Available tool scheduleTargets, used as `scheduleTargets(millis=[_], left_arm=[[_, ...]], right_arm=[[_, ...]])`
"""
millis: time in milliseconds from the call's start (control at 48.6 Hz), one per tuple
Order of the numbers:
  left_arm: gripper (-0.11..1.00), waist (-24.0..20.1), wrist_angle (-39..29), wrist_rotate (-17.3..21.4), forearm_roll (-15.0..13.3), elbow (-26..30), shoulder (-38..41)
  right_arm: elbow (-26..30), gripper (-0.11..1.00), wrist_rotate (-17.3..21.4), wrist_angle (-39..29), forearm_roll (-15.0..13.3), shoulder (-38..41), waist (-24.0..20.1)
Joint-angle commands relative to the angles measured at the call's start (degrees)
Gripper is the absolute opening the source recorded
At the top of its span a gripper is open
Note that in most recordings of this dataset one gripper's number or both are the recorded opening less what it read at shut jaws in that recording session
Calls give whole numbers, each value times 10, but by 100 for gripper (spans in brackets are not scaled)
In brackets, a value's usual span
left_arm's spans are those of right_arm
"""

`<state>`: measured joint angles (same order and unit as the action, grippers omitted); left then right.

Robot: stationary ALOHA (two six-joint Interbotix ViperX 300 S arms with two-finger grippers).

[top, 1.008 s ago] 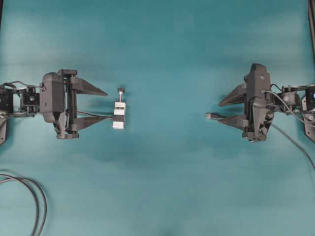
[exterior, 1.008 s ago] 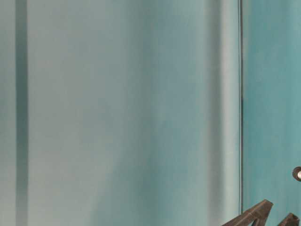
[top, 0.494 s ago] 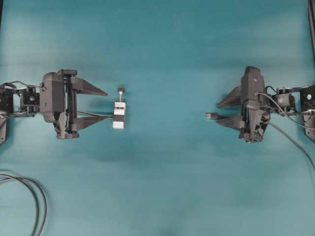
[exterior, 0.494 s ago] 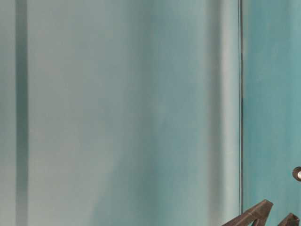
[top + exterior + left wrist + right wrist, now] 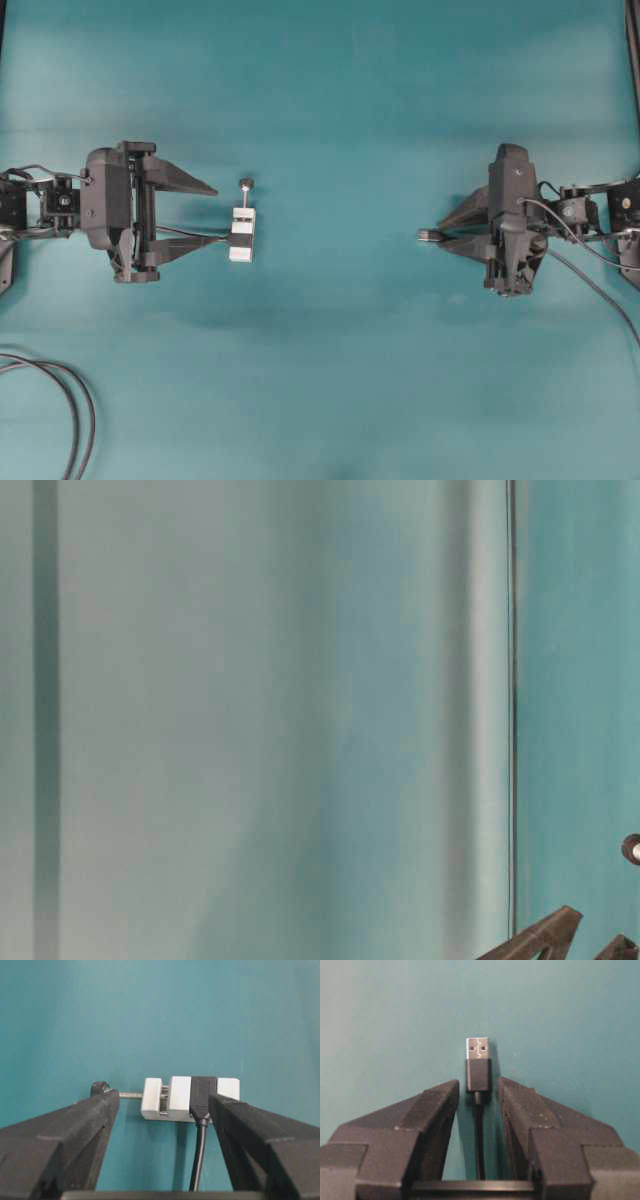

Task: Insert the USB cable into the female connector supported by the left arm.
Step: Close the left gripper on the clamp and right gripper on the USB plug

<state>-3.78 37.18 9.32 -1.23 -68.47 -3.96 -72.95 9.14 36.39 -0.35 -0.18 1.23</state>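
Fingers (image 5: 442, 1105) flank the USB cable (image 5: 478, 1074), plug pointing straight ahead.

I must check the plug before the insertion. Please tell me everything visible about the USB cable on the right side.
The USB cable is thin and dark, ending in a black moulded plug with a bare silver metal tip showing two small square holes. It lies flat on the teal table, tip pointing away from the right gripper. The plug sits between the two black fingers, with narrow gaps on both sides; nothing grips it yet. Its cord runs back under the wrist.
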Motion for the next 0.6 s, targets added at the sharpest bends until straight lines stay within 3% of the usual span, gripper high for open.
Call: scheduleTargets(millis=[0, 576], left_arm=[[83, 1, 3, 4, -1, 4, -4], [83, 1, 1, 4, 0, 2, -4]], right_arm=[[6, 38, 4, 4, -1, -1, -8], [10, 36, 14, 3, -1, 11, -14]])
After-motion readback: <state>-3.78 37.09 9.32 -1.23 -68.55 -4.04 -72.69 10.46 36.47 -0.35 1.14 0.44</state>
